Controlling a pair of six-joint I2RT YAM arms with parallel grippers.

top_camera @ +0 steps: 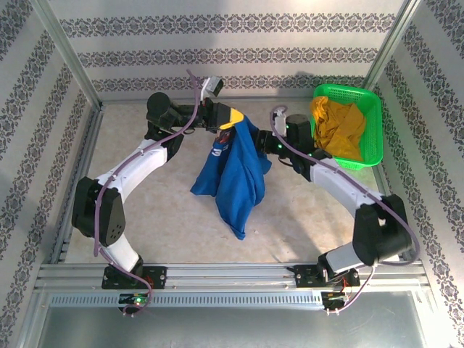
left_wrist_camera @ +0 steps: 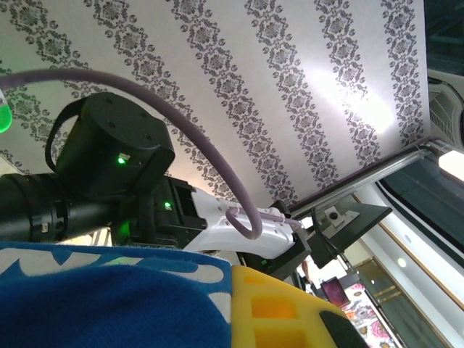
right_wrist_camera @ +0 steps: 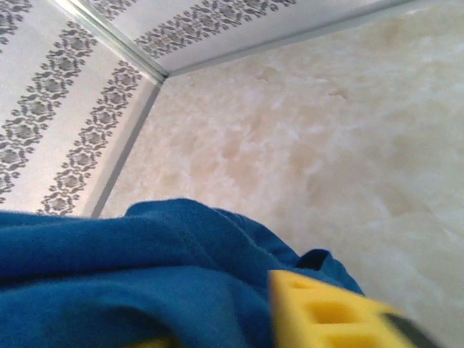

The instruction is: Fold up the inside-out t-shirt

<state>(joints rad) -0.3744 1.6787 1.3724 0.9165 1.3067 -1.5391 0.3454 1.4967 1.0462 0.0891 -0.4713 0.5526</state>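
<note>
The royal-blue t-shirt (top_camera: 235, 177) hangs bunched above the table's middle, held up at its top edge by my left gripper, its lower end trailing toward the front. My left gripper (top_camera: 230, 120) pinches the top of the cloth from the left; in the left wrist view the blue fabric with whitish print (left_wrist_camera: 109, 304) lies against a yellow finger (left_wrist_camera: 283, 312). My right gripper (top_camera: 267, 142) is closing on the shirt's right edge; in the right wrist view blue folds (right_wrist_camera: 145, 275) bulge beside its yellow finger (right_wrist_camera: 333, 312).
A green basket (top_camera: 370, 109) at the back right holds the mustard-yellow garment (top_camera: 339, 129). Patterned walls enclose the beige tabletop (top_camera: 145, 217). An aluminium rail (top_camera: 232, 275) runs along the near edge by the arm bases.
</note>
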